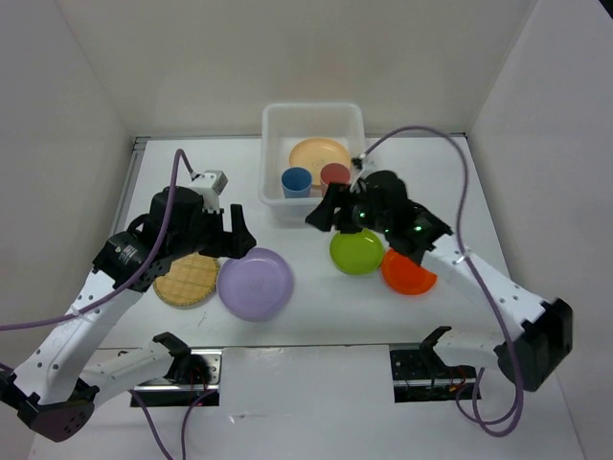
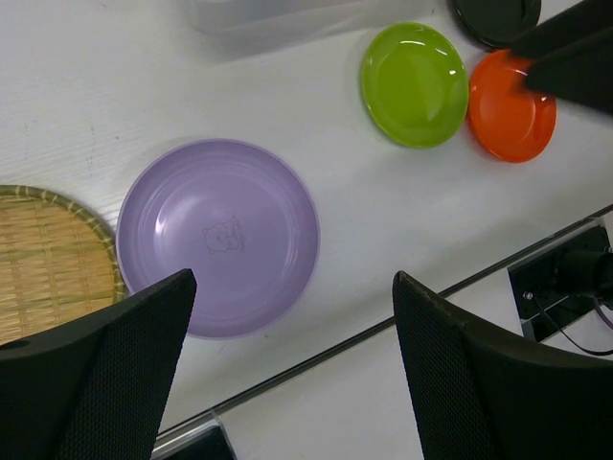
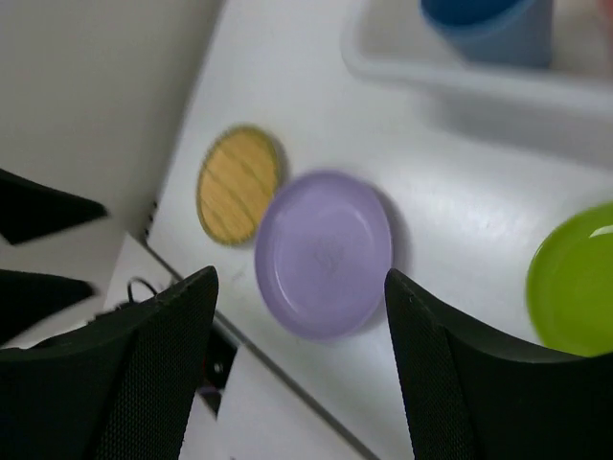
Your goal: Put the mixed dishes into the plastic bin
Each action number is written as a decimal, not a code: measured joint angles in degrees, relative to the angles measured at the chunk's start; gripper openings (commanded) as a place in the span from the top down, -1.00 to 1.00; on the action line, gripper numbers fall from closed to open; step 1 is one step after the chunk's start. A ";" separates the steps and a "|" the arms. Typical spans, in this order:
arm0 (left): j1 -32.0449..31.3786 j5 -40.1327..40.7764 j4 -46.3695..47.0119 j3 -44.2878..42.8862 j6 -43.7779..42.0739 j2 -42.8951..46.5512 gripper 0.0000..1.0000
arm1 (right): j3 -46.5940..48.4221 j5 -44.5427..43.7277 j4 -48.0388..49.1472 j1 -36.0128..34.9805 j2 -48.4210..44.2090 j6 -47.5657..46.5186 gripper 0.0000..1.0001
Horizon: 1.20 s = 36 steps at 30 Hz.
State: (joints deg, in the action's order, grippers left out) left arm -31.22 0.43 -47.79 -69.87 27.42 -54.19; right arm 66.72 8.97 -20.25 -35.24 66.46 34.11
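Note:
The plastic bin [image 1: 273, 120] stands at the back and holds a peach plate [image 1: 321, 153], a blue cup [image 1: 296, 181] and a pink cup [image 1: 335, 174]. On the table lie a lavender plate [image 1: 255, 283], a woven bamboo plate [image 1: 187, 279], a lime green plate [image 1: 356, 251] and an orange plate [image 1: 408, 272]. My left gripper [image 1: 238, 240] is open and empty above the lavender plate. My right gripper [image 1: 324, 213] is open and empty, hovering by the bin's front right corner. A black plate [image 2: 496, 14] shows only in the left wrist view.
White walls enclose the table on the left, back and right. A metal strip [image 2: 402, 321] runs along the table's near edge. The right arm's cable [image 1: 460, 192] arcs over the right side. The right wrist view shows the lavender plate [image 3: 324, 251] and the bin's front wall [image 3: 450, 77].

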 measured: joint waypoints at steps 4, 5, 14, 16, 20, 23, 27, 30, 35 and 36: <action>0.04 -0.39 0.61 0.02 0.00 -0.04 -0.80 | -11.80 2.84 3.91 -3.30 6.38 3.56 -0.41; 0.02 -0.39 0.74 0.02 0.00 -0.04 -0.80 | -13.55 2.91 4.39 -4.17 7.58 4.35 -0.37; 0.04 -0.63 1.11 0.02 -0.02 0.00 -0.80 | -15.61 2.23 16.06 -11.19 20.70 8.76 -0.17; 0.04 -0.63 1.11 0.02 0.00 0.00 -0.80 | -15.54 1.70 17.33 -12.55 24.39 9.27 -0.11; 0.04 -0.61 1.03 0.02 -0.02 0.00 -0.80 | -15.26 -0.13 18.21 -14.80 30.64 10.01 -0.08; 0.04 -0.59 0.81 0.02 -0.02 0.13 -0.80 | -14.80 -1.33 18.25 -15.72 32.96 10.56 -0.05; 0.04 -0.57 0.68 0.02 -0.04 0.52 -0.82 | -13.18 -2.40 19.34 -16.06 35.21 11.06 0.20; 0.04 -0.57 0.66 0.02 -0.04 0.59 -0.82 | -12.31 -3.32 19.89 -16.52 36.41 11.30 0.56; 0.04 -0.57 0.66 0.02 -0.04 0.61 -0.82 | -11.10 -4.63 18.95 -17.64 37.24 11.69 1.00; 0.04 -0.57 0.66 0.02 -0.04 0.61 -0.82 | -10.86 -5.42 18.32 -17.90 37.22 11.69 1.00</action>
State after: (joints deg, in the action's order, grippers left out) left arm -31.18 -0.14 -47.13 -69.84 27.38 -53.58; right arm 55.86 3.55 -1.93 -53.15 103.68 45.80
